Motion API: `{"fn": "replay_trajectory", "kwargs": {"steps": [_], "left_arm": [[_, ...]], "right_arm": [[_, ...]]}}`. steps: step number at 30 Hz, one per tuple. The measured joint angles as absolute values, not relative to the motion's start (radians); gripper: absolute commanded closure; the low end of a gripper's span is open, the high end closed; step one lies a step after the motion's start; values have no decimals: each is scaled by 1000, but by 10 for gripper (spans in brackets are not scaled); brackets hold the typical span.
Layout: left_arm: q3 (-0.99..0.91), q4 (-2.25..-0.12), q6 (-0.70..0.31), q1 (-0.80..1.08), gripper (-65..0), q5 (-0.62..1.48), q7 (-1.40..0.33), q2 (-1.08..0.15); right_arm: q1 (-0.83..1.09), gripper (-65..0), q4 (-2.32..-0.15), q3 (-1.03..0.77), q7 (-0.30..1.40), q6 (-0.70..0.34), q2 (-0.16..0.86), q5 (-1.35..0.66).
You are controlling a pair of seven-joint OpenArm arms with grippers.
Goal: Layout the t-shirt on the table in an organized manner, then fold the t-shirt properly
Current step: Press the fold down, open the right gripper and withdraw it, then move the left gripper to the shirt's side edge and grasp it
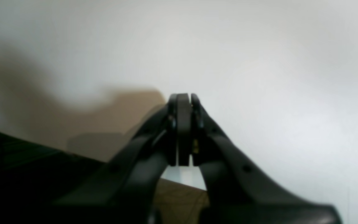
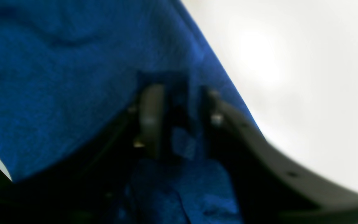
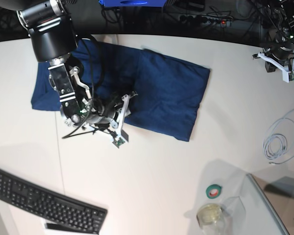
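Note:
The dark navy t-shirt (image 3: 166, 93) lies spread in a rough rectangle on the far half of the white table (image 3: 161, 161). My right gripper (image 3: 129, 99) rests on the shirt's near edge, left of its middle. In the right wrist view its jaws (image 2: 182, 90) stand apart, with blue t-shirt (image 2: 57, 77) cloth lying loose in the gap and bare table (image 2: 306, 77) to the right. My left gripper (image 1: 183, 96) is shut with nothing between its fingers, over bare table (image 1: 259, 62). The left arm (image 3: 280, 49) sits at the table's far right edge, away from the shirt.
A black keyboard (image 3: 49, 200) lies at the near left. A green tape roll (image 3: 214, 191), a glass cup (image 3: 210, 214) and a clear box (image 3: 264, 205) stand at the near right. A coiled white cable (image 3: 277, 144) lies on the right side.

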State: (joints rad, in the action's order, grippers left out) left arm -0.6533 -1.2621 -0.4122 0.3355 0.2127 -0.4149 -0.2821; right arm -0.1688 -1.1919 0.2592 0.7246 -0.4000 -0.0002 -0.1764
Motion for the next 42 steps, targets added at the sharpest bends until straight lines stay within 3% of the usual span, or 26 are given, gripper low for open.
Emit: {"fn": "replay_trajectory", "kwargs": {"steps": [3,9,15,19,22,27,33,37,42], "left_arm": [[-653,-1262,-412,324,0,210,-415,-281],[-615,-1297,-404,314,0,211,-419,-270],[-427,-1470,-410,308,0,213,-416,-214],[-317,-1446,-419,241,0,214,-425,-186],[-310,-1338,-403,163,0,156,-415,-183],[-299,-1272,-401,154,0,124,-422,-175],[-245,-1275,-401,170,0,127,-413,-172],[-221,-1293,-405,221,0,143,-373,-164],[-236,-1299,-418,265,0,162,-350,-170]], "right_arm": [[-167,-291,-1226,238,733,-400,-1,-177],[-45,-291,-1486,27,727,-319,7,-174],[75,-300,-1668,-334,719,-321,-14,-182],[147,-302,-1682,-508,732,-316,-42,-178],[165,-353,-1659,-603,745,-442,-56,-252],[178,-546,-1598,-810,864,-587,-16,-379],[178,-528,-1557,-969,958,-616,-27,-447],[226,-524,-1557,-977,1022,-690,-20,-445],[219,-524,-1507,-970,1015,-691,-9,-452]]}}
